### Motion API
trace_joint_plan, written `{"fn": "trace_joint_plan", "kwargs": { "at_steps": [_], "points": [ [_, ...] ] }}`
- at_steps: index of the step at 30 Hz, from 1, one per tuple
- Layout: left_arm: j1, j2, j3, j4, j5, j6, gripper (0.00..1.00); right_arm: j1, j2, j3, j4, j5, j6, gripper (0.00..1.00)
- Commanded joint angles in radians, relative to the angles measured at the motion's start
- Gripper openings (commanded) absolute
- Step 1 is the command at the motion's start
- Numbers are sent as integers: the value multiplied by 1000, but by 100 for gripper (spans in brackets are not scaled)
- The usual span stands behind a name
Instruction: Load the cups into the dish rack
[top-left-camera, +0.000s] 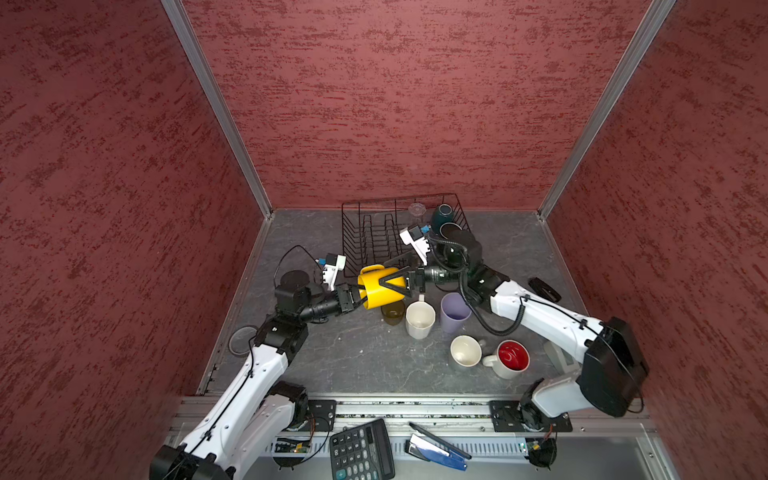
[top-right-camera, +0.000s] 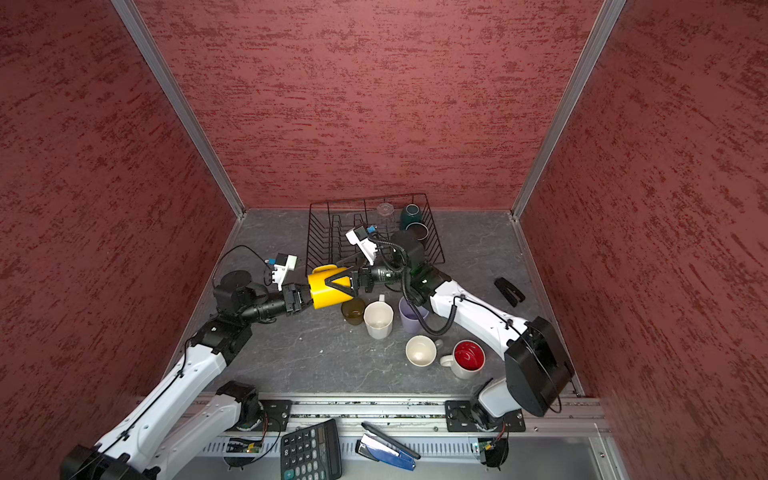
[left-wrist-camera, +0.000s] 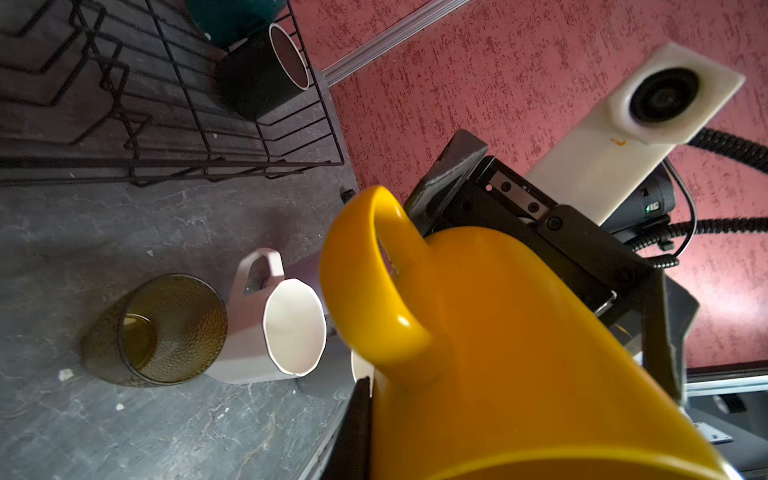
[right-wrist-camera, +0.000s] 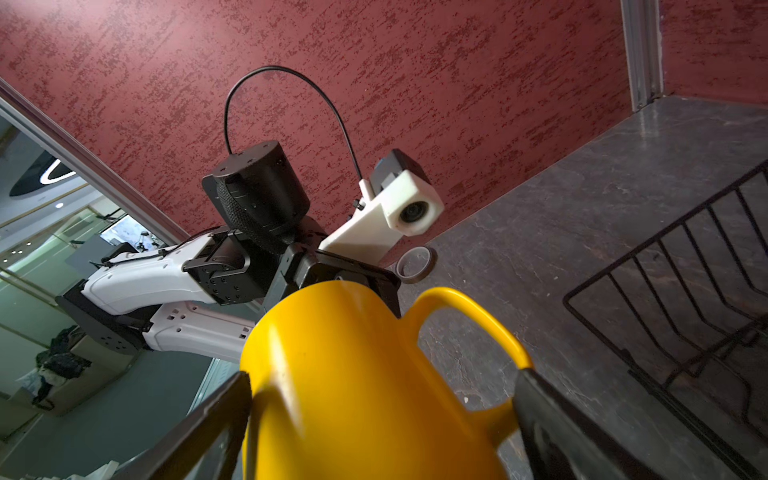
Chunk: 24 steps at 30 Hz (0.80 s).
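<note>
The only readable marks stand on the calculator (top-left-camera: 361, 451), seen in both top views at the near edge. Its dark keys carry small white digits, among them 0, 00, 1 and 2, and a blue-green key at its near corner bears a plus sign.

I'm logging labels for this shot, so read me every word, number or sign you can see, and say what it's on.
No text here can be quoted.
On the calculator: key markings, too small to read.
On the stapler: no print that can be made out.
On the yellow mug and dish rack: none.
</note>
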Motion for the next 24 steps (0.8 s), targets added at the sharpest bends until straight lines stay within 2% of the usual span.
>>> {"fn": "trace_joint_plan", "kwargs": {
  "at_steps": [1, 11, 15, 24],
  "points": [
    [-5, -52, 62, 105, -23, 187, 0, -4, -46, 1, -137, 31, 16, 99],
    [-5, -123, -6, 207, -65, 388, 0, -30, -79, -29, -121, -116, 91, 99],
    [-10, -133, -37, 260, -65, 427, 0, -28, -69, -29, -114, -146, 109, 99],
    [-40, -86, -36, 265, -73, 500, 0, -27, -35, -38, -2, -196, 203, 99]
  ]
}}
